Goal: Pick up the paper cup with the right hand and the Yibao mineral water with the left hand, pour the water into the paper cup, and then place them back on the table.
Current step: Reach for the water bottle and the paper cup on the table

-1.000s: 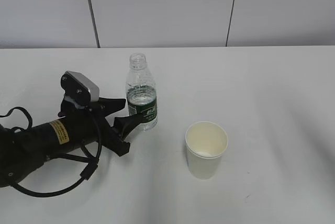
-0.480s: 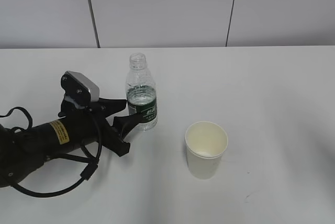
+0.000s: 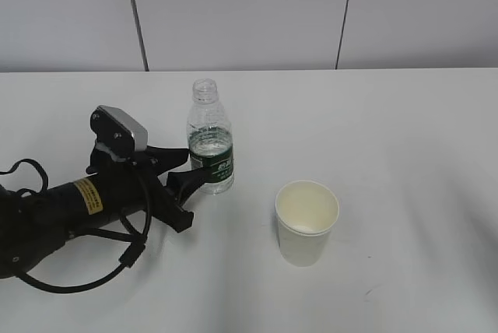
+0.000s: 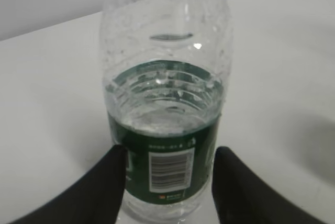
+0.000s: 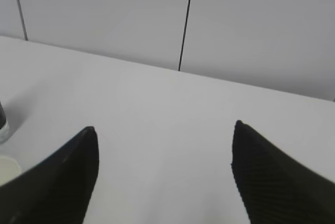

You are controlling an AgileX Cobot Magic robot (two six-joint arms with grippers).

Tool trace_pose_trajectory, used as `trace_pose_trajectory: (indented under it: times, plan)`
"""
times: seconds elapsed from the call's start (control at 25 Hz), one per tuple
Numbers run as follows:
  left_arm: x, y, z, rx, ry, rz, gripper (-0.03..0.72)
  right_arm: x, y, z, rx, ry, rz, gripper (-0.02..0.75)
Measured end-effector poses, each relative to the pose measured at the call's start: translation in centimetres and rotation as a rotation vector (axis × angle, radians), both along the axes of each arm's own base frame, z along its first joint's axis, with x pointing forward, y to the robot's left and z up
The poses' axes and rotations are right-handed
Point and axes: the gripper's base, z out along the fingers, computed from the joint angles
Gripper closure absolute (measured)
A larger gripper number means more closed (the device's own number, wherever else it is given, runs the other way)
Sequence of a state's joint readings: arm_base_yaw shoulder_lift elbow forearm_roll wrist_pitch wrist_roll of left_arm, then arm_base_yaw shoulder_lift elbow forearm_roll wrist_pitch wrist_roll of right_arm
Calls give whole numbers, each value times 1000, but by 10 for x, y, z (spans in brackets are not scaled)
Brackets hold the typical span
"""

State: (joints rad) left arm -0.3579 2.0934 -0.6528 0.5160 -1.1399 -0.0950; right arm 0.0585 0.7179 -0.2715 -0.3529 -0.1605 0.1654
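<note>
Left hand (image 3: 189, 167) low over the table (image 3: 405, 131), fingers (image 4: 110, 182) parted around the Yibao mineral water (image 3: 210, 140), one either side of the green label band. Wrist view: both fingers right against the label, but contact not clear. Bottle upright on the table, capless, water level near the label top. Paper cup (image 3: 306, 222) stands upright, well apart from those fingers, beyond the bottle toward the near right, untouched. Right hand (image 5: 162, 166) seen only from its wrist camera: fingers spread wide, nothing between them, cup rim (image 5: 8, 169) just outside its left finger.
</note>
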Motion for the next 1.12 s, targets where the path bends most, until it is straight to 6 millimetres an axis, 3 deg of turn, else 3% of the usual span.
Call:
trace_pose_trajectory:
  times: [0.4,1.12]
  plan:
    - [0,0,0,0,0,0,344,-1,6,-30,30,16,61,150]
    - [0,0,0,0,0,2,380,41,24,-63,81,-54,233,150]
